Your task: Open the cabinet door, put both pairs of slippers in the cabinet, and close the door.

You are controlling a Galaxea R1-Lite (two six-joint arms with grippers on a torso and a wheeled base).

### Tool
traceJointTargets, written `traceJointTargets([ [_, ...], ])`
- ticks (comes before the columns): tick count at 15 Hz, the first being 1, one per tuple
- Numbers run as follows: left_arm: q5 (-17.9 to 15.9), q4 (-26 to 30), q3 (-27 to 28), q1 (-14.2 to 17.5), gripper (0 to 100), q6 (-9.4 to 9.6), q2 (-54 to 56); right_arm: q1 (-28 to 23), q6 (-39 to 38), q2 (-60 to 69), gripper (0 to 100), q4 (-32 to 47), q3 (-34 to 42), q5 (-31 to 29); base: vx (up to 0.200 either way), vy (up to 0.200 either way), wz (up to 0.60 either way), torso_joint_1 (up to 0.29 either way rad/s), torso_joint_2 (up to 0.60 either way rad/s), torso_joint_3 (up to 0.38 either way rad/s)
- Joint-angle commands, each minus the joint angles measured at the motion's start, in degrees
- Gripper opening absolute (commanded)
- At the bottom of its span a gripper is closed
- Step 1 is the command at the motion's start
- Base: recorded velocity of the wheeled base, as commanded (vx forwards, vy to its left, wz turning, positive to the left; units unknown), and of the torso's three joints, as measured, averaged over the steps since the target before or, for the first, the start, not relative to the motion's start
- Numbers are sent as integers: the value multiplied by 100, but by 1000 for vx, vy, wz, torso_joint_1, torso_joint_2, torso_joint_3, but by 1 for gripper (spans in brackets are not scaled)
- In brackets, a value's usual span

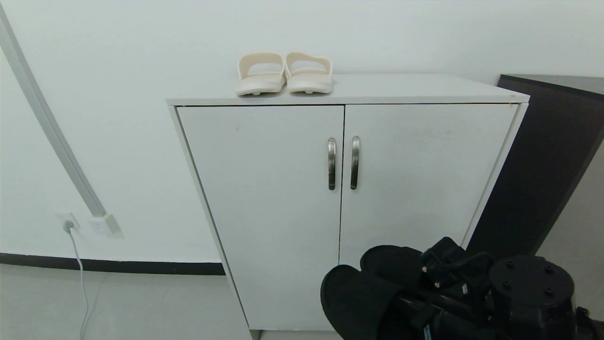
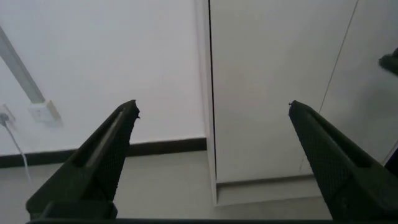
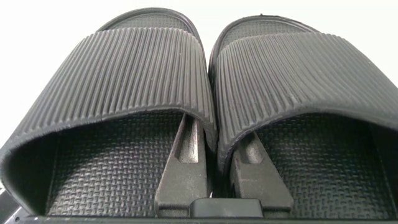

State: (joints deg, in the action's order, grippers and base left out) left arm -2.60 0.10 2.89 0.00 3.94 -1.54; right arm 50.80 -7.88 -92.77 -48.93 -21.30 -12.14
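A white cabinet [image 1: 264,198] stands against the wall with both doors closed; two metal handles [image 1: 331,163] [image 1: 355,162] meet at the middle seam. A beige pair of slippers [image 1: 284,74] rests on its top, toward the left. The black pair of slippers [image 1: 368,288] [image 3: 124,81] hangs low in front of the right door. My right gripper [image 3: 214,134] is shut on it, one finger inside each slipper, pinching their touching side walls. My left gripper [image 2: 213,109] is open and holds nothing, low down, facing the cabinet's lower left corner [image 2: 211,186].
A dark piece of furniture [image 1: 552,160] stands close beside the cabinet's right side. On the wall to the left are a slanting grey conduit [image 1: 47,123] and a socket with a cable [image 1: 68,224] running down to the grey floor [image 1: 118,302].
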Motion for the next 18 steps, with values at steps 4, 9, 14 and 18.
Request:
traceJointTargets([
  [4, -988, -282, 713, -26, 100, -183, -1798, 9, -4, -66, 0, -2, 3, 1, 0, 0, 0, 0, 0, 0],
  [9, -2078, -1460, 933, -167, 100, -183, -3582, 18, -4, -66, 0, -37, 3, 28, 0, 0, 0, 0, 0, 0],
  [14, -2078, -3174, 1363, -1134, 100, -236, -5691, 71, 5, -136, 0, -187, 55, 19, 0, 0, 0, 0, 0, 0],
  [18, -2052, -3464, 1952, -1819, 100, -499, -6429, 88, -4, -136, 0, -204, 47, 28, 0, 0, 0, 0, 0, 0],
])
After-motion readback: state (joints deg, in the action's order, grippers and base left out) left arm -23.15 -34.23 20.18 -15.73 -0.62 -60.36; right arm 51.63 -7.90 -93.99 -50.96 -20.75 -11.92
